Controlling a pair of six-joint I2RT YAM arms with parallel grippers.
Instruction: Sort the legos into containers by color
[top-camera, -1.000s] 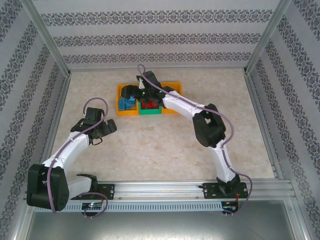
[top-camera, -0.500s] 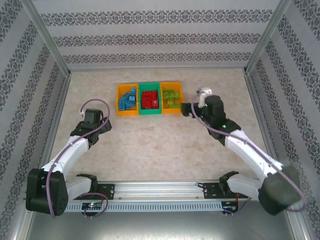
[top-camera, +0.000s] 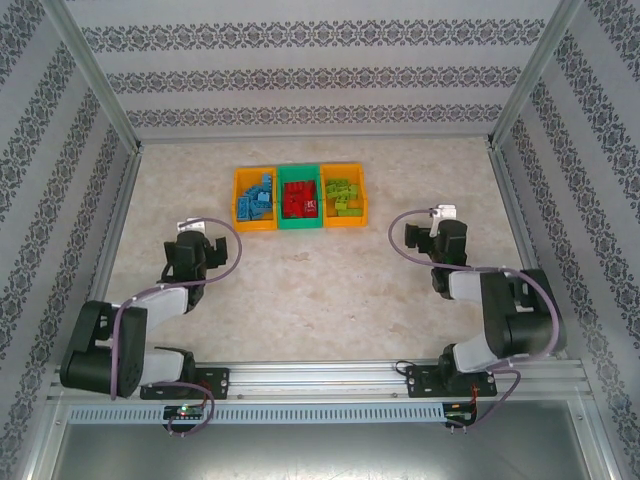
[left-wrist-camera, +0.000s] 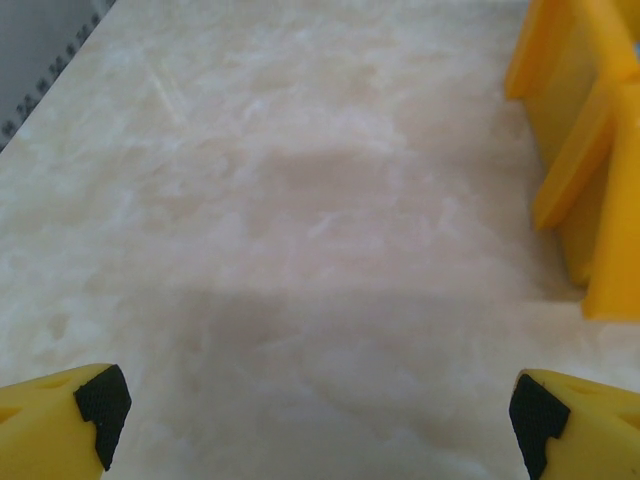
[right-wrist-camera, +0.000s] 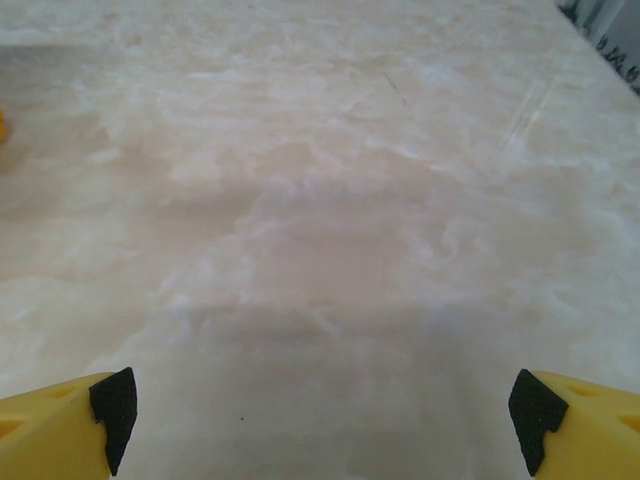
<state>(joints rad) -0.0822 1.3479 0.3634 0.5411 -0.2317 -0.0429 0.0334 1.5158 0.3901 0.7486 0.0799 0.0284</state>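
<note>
Three joined bins stand in a row at the back of the table. The left orange bin (top-camera: 254, 199) holds blue legos (top-camera: 256, 198). The green middle bin (top-camera: 299, 199) holds red legos (top-camera: 298, 198). The right orange bin (top-camera: 344, 197) holds light green legos (top-camera: 343, 194). My left gripper (top-camera: 193, 246) is folded back midway along the left side, open and empty (left-wrist-camera: 315, 420), with the left orange bin's wall (left-wrist-camera: 580, 150) at its right. My right gripper (top-camera: 418, 238) is folded back midway along the right side, open with nothing between its fingertips (right-wrist-camera: 320, 415).
The marble-patterned table (top-camera: 320, 280) is bounded by metal frame posts and patterned walls on three sides. A metal rail (top-camera: 330, 378) carrying both arm bases runs along the near edge.
The right arm has pulled back from over the bins and folded down toward its base. The left arm has also folded a little. All legos now lie in the bins.
</note>
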